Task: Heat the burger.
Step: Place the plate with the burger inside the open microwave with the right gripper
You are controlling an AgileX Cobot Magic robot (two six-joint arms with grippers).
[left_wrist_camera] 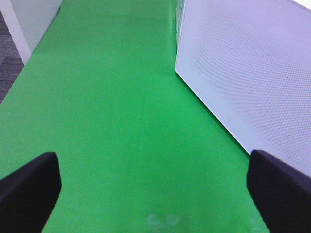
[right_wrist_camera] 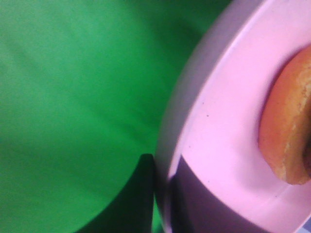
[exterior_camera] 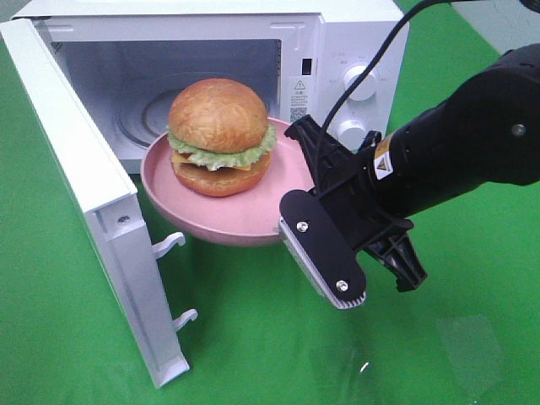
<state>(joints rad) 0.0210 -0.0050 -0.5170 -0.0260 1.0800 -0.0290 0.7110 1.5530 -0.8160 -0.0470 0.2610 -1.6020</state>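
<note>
Left wrist view showing the left gripper (left_wrist_camera: 155, 194) gaping wide, gripping nothing, above the green cloth (left_wrist_camera: 121, 97). Further right, sitting on the pink plate (exterior_camera: 211, 224) before the open microwave (exterior_camera: 363, 42): the burger (exterior_camera: 219, 135). Clamping tight on the plate's right rim: the right gripper (exterior_camera: 295, 179), with the burger to its left. Probably needing pushing far and leftward, into the microwave.
</note>
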